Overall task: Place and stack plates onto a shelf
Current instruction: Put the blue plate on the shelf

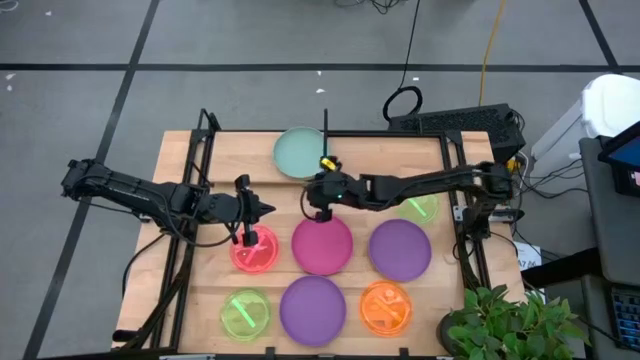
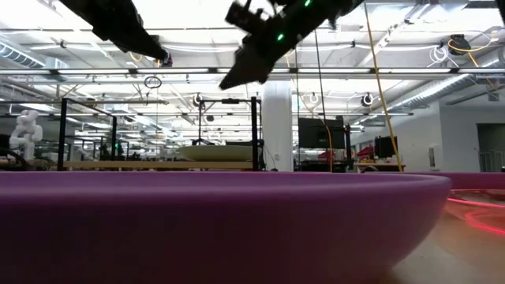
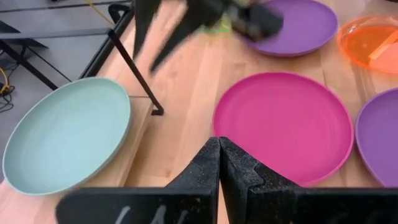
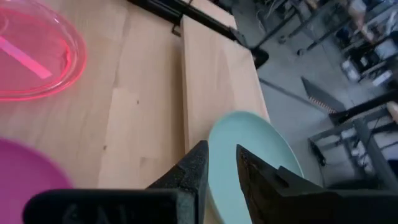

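The wooden bench (image 1: 215,285) carries pretty much everything here. Along its far edge sits the shelf (image 1: 400,148), a narrow light board in a black frame with an upright post, and the pale teal plate (image 1: 299,152) is already lying on it, alone, nothing stacked on top.

Big plates next: the magenta plate (image 1: 322,245) is mid-bench, one purple plate (image 1: 400,249) is just beside it on the right, and a second purple plate (image 1: 313,308) is at the near edge. In the low view that near one fills the whole foreground.

Smaller translucent ones: the red plate (image 1: 255,251) is left of the magenta one, the neon-green plate (image 1: 244,313) is near the front left, and the orange plate (image 1: 386,307) is front right. Another green plate (image 1: 421,208) peeks out from under the right arm.

The left tool (image 1: 262,209) hangs above the bench just past the red plate, fingers pressed together on nothing. The right tool (image 1: 318,197) is up in the air between the magenta plate and the teal one, fingers a little spread, also holding nothing.
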{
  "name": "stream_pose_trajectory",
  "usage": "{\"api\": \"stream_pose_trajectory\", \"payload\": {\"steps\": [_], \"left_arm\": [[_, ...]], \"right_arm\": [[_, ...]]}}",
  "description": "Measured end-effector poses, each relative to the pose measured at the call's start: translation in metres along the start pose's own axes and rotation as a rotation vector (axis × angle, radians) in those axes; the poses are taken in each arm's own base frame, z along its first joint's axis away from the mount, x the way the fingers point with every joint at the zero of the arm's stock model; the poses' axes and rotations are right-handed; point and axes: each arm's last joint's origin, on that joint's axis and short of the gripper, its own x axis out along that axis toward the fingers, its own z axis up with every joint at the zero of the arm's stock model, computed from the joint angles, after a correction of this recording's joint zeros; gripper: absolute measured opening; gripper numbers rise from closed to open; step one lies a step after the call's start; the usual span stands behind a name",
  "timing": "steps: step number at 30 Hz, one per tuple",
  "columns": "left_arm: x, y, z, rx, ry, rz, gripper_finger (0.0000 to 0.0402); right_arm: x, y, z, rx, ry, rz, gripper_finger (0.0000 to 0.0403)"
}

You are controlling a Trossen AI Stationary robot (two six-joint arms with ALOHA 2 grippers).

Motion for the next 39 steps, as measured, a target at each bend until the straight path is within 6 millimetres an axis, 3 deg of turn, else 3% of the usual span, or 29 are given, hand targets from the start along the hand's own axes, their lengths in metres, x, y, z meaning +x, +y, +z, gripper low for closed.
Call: {"api": "stream_pose_trajectory", "payload": {"steps": [7,15,21,24,28,39], "left_arm": [[0.000,0.000,-0.001,-0.008,0.011,0.001,0.0008],[0.000,0.000,-0.001,-0.012,0.006,0.001,0.0008],[0.002,0.004,0.002,-0.003,-0.012,0.019,0.0008],[0.002,0.007,0.003,-0.011,-0.017,0.029,0.0008],[0.003,0.010,0.003,-0.019,-0.018,0.040,0.0008],[0.004,0.012,0.003,-0.034,-0.013,0.044,0.0008]], "right_arm": [[-0.037,-0.020,-0.010,0.118,0.134,0.035,0.0069],[-0.037,-0.022,-0.059,0.181,0.134,-0.022,0.0068],[-0.014,-0.026,-0.107,0.270,-0.031,-0.131,0.0054],[-0.005,-0.027,-0.131,0.342,-0.012,-0.162,0.0035],[0.009,-0.035,-0.143,0.444,-0.036,-0.172,0.0005],[0.051,-0.030,-0.165,0.517,0.023,-0.150,0.0001]]}}
